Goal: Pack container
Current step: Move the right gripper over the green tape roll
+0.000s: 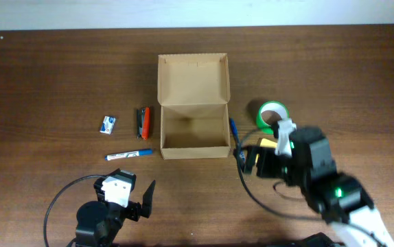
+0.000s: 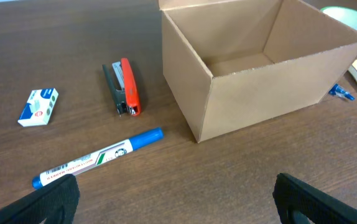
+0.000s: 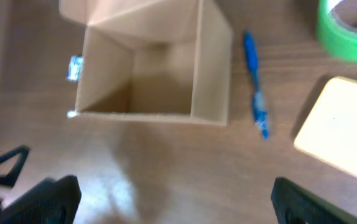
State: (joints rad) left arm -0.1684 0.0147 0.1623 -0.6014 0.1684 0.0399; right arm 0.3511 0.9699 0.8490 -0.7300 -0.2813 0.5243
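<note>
At your far left, the left gripper (image 2: 175,204) hangs low over the near part of the wooden table (image 1: 46,68), its fingers (image 2: 53,199) spread wide apart and gripping nothing. Just beyond it you have a blue-capped marker (image 2: 97,157) lying flat at a slant, with its cap end toward the box. Further back on the left sits a small white-and-blue packet (image 2: 38,107). To its right lies a red-and-black stapler (image 2: 124,87), close beside the container's left wall but not touching it. The container (image 1: 193,106) stands in the middle of the table with its hinged flap (image 1: 193,71) laid open toward the far edge, and you can see its bare cardboard floor. Along its right wall lies a blue pen (image 3: 255,84), just beside the box; you cannot tell from these views whether it touches. Right of the pen sits a green roll of tape (image 1: 273,114), and nearer to you is a pale yellow pad (image 3: 346,127), partly under the right arm in the overhead view. The right gripper (image 3: 175,202) hovers above the table near the container's front right corner, its fingers (image 3: 45,198) also held wide apart and carrying nothing.
</note>
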